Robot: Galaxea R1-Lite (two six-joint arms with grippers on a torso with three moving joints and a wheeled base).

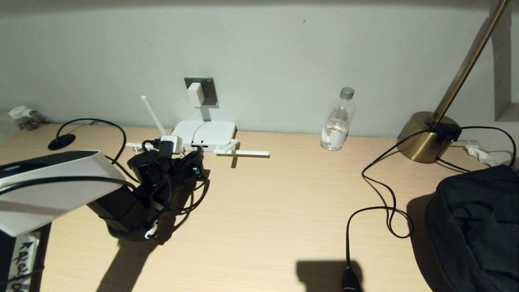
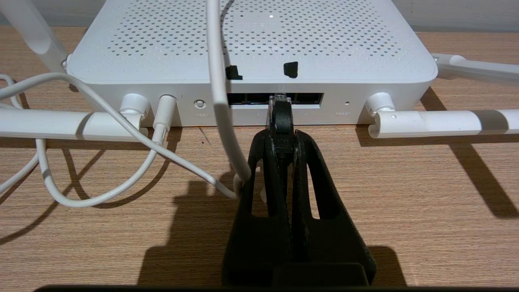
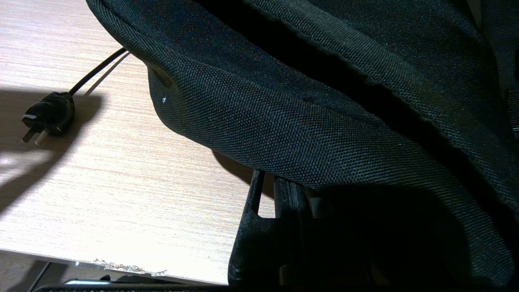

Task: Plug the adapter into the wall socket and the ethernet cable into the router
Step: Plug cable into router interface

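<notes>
The white adapter sits plugged into the grey wall socket on the back wall. Its thin white cord drapes down over the flat white router, which lies on the desk below with its antennas spread. My left gripper is at the router's front edge, shut on the black boot of the ethernet cable. The cable's clear connector tip is at the dark port slot; how deep it sits I cannot tell. My right gripper rests by the desk's near edge, shut, its tips hidden under a black bag.
A black fabric bag fills the desk's right side. A brass lamp base stands at back right; its black cord loops forward to a loose plug. A water bottle stands by the wall.
</notes>
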